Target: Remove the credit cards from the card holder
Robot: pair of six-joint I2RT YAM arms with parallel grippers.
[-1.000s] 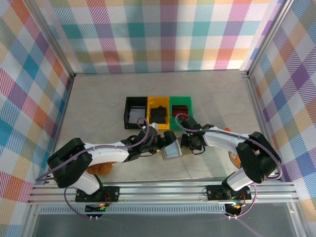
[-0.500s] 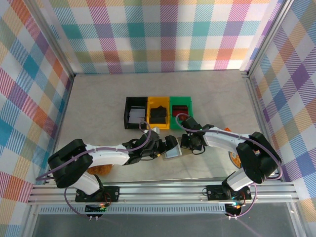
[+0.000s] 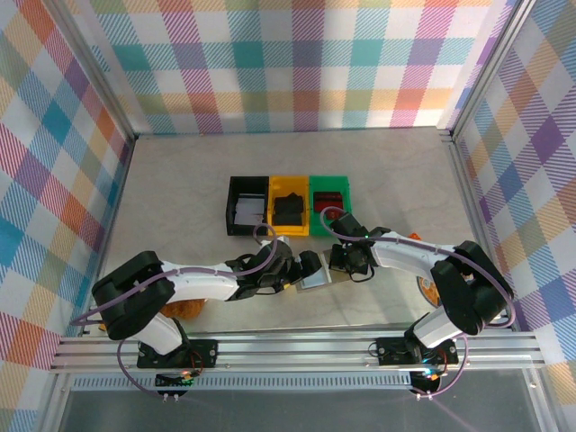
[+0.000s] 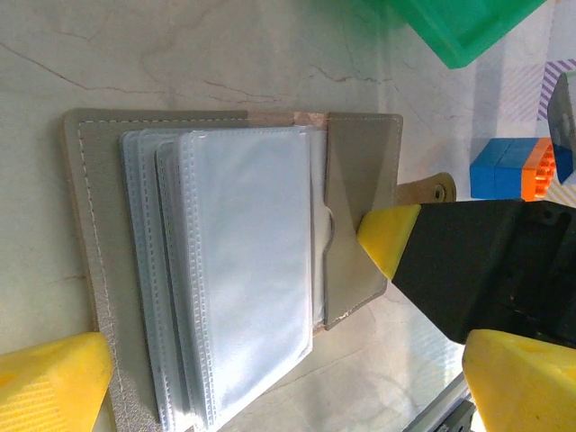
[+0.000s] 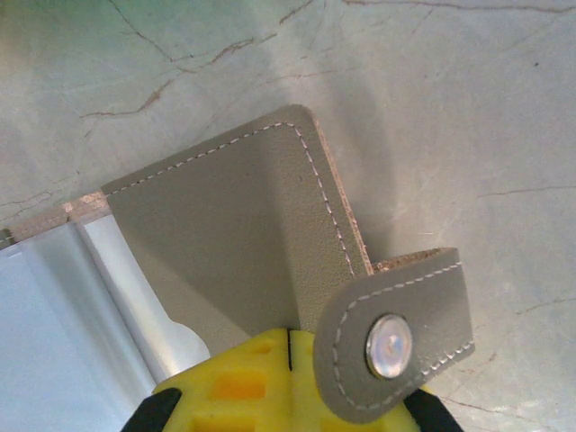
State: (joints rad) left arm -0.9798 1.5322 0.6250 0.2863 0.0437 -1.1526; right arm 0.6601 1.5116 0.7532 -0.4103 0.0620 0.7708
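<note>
Grey card holder (image 3: 317, 275) lies open near the middle of the table's (image 3: 180, 198) front edge. My right gripper (image 3: 342, 261) stays pinched on its flap (image 5: 234, 243). My left gripper (image 3: 300, 268), fingers wide apart, has slid over the clear sleeves (image 4: 243, 270). I think pulling cards comes next.

- card holder (image 4: 360, 180): grey-beige leather, pale stitching, silver snap; whitish clear sleeves
- black bin (image 3: 230, 207), yellow bin (image 3: 274, 211), green bin (image 3: 329, 181)
- right gripper (image 5: 288, 369): yellow pads, black body
- walls (image 3: 288, 63): pastel plaid
- table (image 3: 180, 198): pale grey, marbled
</note>
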